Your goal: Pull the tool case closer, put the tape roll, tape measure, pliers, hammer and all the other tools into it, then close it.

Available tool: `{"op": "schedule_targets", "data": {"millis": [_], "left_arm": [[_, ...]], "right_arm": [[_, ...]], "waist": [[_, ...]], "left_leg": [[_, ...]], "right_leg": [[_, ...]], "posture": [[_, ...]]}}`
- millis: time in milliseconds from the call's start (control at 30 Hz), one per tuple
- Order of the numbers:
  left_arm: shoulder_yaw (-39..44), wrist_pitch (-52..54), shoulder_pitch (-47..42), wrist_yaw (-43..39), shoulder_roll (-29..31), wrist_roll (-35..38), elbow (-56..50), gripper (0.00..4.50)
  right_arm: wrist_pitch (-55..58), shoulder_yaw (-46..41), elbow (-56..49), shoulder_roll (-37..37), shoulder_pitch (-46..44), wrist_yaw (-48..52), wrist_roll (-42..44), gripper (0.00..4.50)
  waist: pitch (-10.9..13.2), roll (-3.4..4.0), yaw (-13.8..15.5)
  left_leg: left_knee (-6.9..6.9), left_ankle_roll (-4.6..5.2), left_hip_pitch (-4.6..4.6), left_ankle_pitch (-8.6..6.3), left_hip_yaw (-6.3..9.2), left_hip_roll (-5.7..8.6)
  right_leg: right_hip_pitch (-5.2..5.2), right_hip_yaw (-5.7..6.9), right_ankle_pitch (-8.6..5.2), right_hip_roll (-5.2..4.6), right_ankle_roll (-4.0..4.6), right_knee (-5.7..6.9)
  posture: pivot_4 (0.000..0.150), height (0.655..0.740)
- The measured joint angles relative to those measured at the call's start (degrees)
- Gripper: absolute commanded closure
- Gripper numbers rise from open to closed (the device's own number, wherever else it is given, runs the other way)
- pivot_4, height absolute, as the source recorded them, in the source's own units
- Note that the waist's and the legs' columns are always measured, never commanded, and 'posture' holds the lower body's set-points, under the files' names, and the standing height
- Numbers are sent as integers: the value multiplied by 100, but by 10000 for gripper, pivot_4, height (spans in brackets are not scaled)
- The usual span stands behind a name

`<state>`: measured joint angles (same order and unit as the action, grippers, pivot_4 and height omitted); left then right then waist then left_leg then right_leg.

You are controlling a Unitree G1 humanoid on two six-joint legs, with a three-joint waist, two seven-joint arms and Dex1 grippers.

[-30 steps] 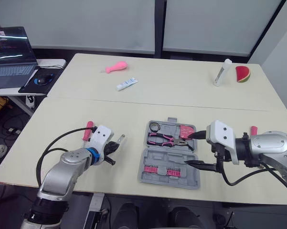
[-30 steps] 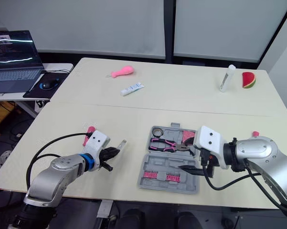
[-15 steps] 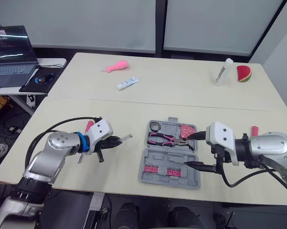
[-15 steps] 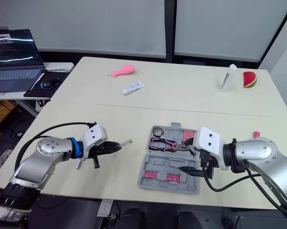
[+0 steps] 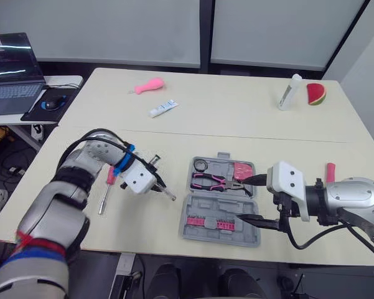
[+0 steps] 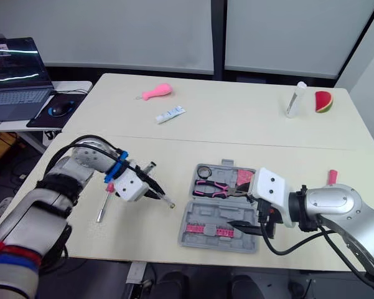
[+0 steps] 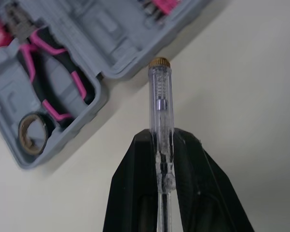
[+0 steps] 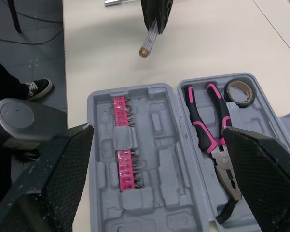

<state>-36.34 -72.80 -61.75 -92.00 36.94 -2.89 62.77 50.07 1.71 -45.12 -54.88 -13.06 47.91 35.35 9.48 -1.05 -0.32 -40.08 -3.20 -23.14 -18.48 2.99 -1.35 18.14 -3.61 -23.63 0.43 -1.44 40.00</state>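
Left gripper has turned sharply nearly in place since half a second ago, and the tester screwdriver (image 7: 159, 94) that was held roughly level is now angled down toward the case. Right arm has barely shifted.

Left end effector (image 7: 162, 137): fingers clamped on the clear shaft of the tester, about mid-length. The brass cap sticks out past the fingertips. From the head cam, the cap end sits just beside the left edge of the tool case (image 5: 213, 237), near but not inside it. Wrist cam puts the cap right at the rim of the bit-tray half. Can't tell if the tip touches the table (image 5: 143, 221).

Right end effector (image 5: 244, 199): fingers spread wide, gripping nothing, hanging over the right side of the case.

Case lies open and flat near the front edge of the table, between the two arms. Already in it are the pliers (image 8: 208, 118), the tape roll (image 8: 239, 93) in the corner beside them, and a pink bit strip (image 8: 126, 145) in the other half.

Pink-handled screwdriver (image 5: 110, 177) lies on the table left of the left end effector, well apart from the case.
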Motion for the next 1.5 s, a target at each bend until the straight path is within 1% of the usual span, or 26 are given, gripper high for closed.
{"op": "schedule_targets", "data": {"millis": [133,233,300,433,533,600,667,833,867,900,1033,1200,1367,1500], "left_arm": [[-325,-1032,-447,116,-362,-643,717,43370],[-470,-1365,-548,523,-495,-1288,1011,43370],[-548,-1490,-563,957,-514,-1790,1110,43370],[-756,-1518,-609,2284,-535,-3109,1084,43370],[-1152,-1340,-785,3790,-518,-4298,931,43370],[-1574,-1155,-918,5029,-520,-5132,872,36046],[-2003,-1059,-1090,6193,-521,-5868,826,30785],[-3054,-903,-1512,8905,-551,-7297,674,15573],[-3233,-885,-1567,9341,-550,-7509,645,12981],[-3439,-879,-1631,9824,-549,-7736,600,12981],[-3977,-1066,-1783,11043,-448,-8298,509,12981],[-4194,-1266,-1961,12018,-313,-8496,487,12981],[-4141,-1555,-2039,12340,-122,-8407,544,12981],[-3913,-1843,-2038,12091,-5,-8046,858,12981]], "right_arm": [[76,17,-105,63,23,-129,52,0],[151,75,-171,143,32,-240,99,0],[194,96,-212,167,61,-317,136,0],[232,142,-286,199,109,-427,188,0],[286,144,-333,206,113,-478,204,0],[314,147,-364,212,123,-532,251,0],[326,146,-372,209,144,-553,284,0],[343,144,-378,204,145,-563,378,0],[346,143,-378,200,145,-564,393,0],[350,142,-378,191,145,-563,416,0],[354,119,-378,129,167,-549,427,0],[353,117,-369,120,182,-507,452,0],[348,118,-363,120,182,-499,484,0],[333,118,-358,120,189,-499,488,0]], "waist": [[0,-1,-25],[1,-2,-71],[1,-2,-107],[1,-3,-127],[0,-5,-124],[0,-5,-119],[0,-8,-117],[0,-9,-113],[0,-9,-112],[0,-9,-109],[0,-9,-118],[0,-9,-104],[0,-9,-108],[0,-9,-117]], "left_leg": [[-1,1,-2,0,-5,4],[0,1,-5,0,0,1],[-1,1,-8,1,4,1],[-4,1,-9,1,6,3],[-7,4,-8,4,7,6],[-7,9,-8,7,9,8],[-9,10,-7,8,12,8],[-8,11,2,10,7,7],[-8,11,3,10,7,6],[-8,11,3,10,7,5],[-7,10,0,10,-3,4],[-7,9,-14,11,0,8],[-8,8,-12,12,-8,17],[-9,9,-12,13,-9,26]], "right_leg": [[1,-4,0,3,0,1],[5,-1,0,5,0,3],[5,-1,0,5,0,6],[5,0,0,5,0,10],[4,-4,0,5,-1,13],[4,-7,0,3,-1,20],[4,-10,0,-3,-2,27],[5,-19,0,-9,-2,44],[5,-20,0,-10,-2,44],[5,-21,0,-10,-2,46],[10,-21,0,-10,-2,45],[16,-13,0,-23,-2,44],[23,4,0,-29,-2,70],[33,6,-1,-36,-4,83]], "posture": [[1500,7400],[1500,7400],[1500,7400],[1500,7400],[1500,7400],[1500,7400],[1500,7400],[1500,7400],[1500,7400],[1500,7400],[1500,7400],[1500,7400],[1500,7400],[1500,7400]]}}
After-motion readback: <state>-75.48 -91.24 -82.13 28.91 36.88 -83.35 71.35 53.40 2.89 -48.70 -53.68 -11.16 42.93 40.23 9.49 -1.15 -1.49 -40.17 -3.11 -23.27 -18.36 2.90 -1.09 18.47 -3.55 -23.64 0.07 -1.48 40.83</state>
